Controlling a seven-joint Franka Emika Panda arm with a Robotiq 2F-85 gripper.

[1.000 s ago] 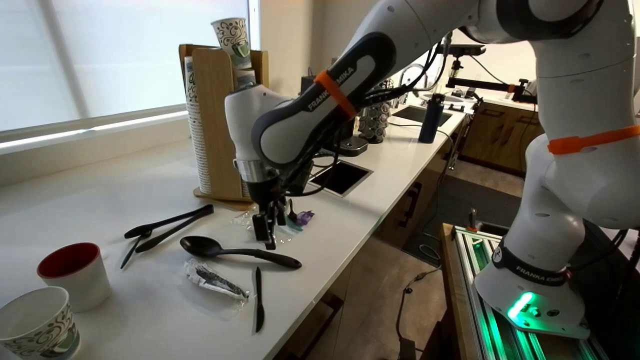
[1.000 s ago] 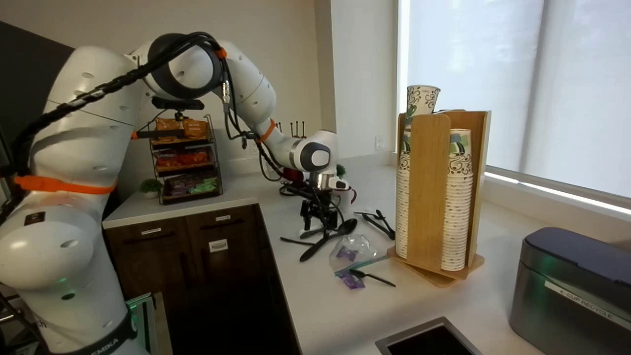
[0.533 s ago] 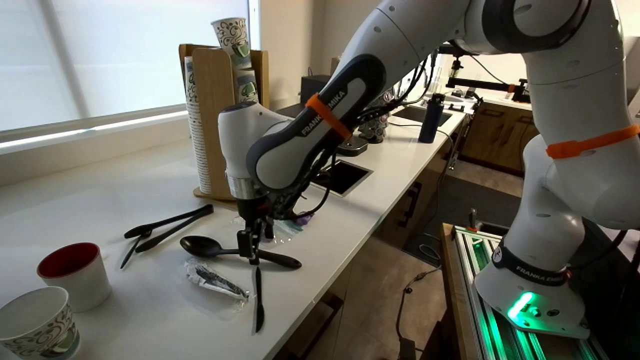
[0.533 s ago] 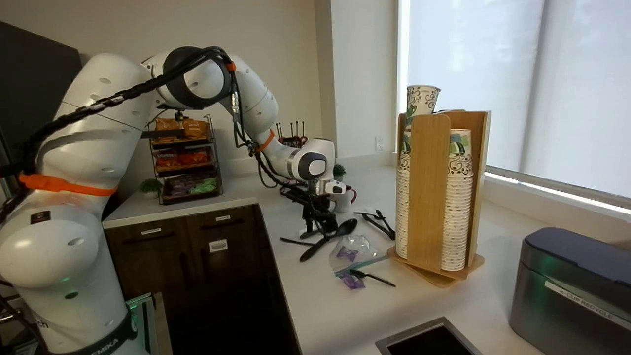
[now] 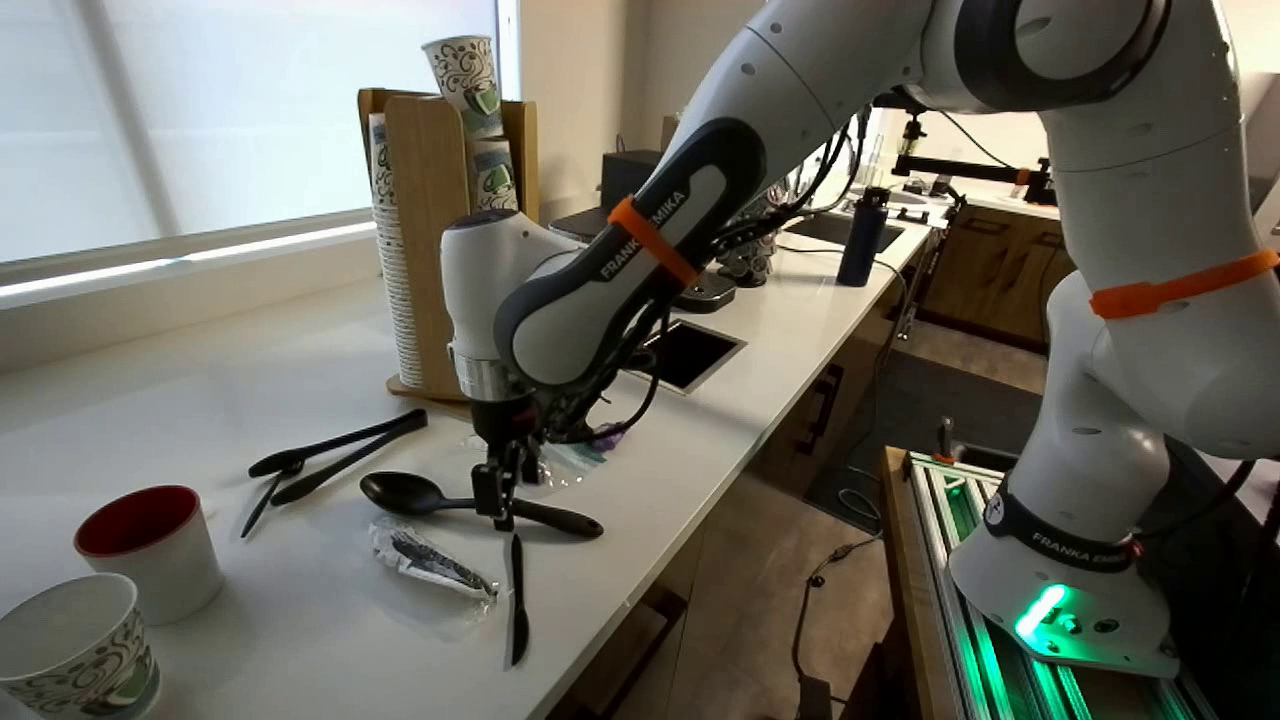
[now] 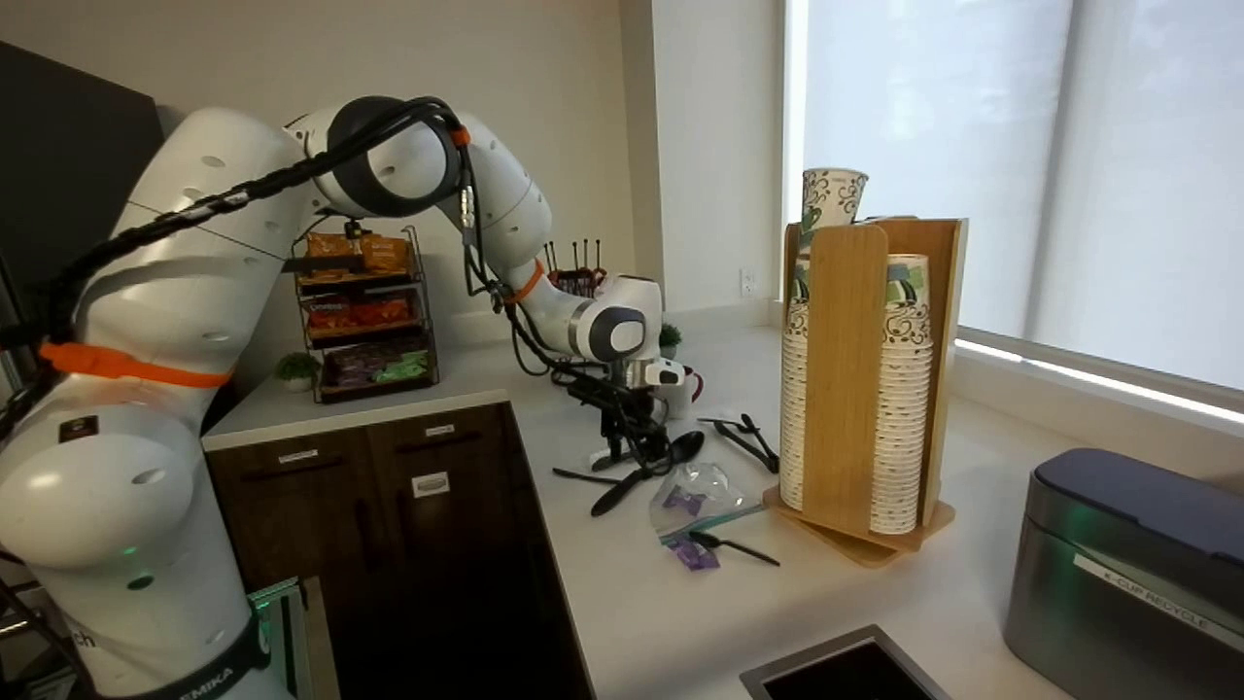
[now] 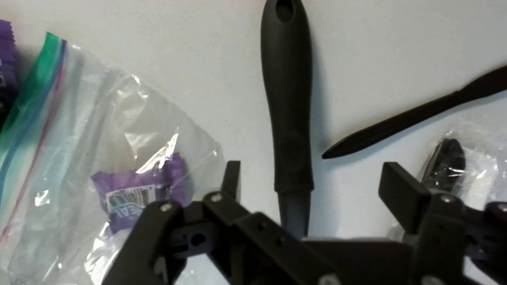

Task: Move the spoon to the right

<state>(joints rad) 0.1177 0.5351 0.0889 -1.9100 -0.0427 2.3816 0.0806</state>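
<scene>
Grasping seems next: just beside the zip bag (image 7: 75,166), the spoon (image 7: 291,114) is straddled at its handle by the gripper (image 7: 315,176), spread wide, nothing held — best centred by a slight shift towards the bag, its plastic left unpinched.

We see a window (image 5: 290,120) glowing white in both exterior views, above a ledge (image 5: 200,285) and a white counter (image 5: 180,400). A beige wall (image 5: 580,90) stands beside the window. Below the counter we make out a brownish floor (image 5: 740,570), a dark mat (image 5: 960,385) and, farther back, a wood cabinet (image 5: 990,285). In an exterior view we find dark cabinets (image 6: 457,472) and, near the window, a wall outlet (image 6: 747,282).
</scene>
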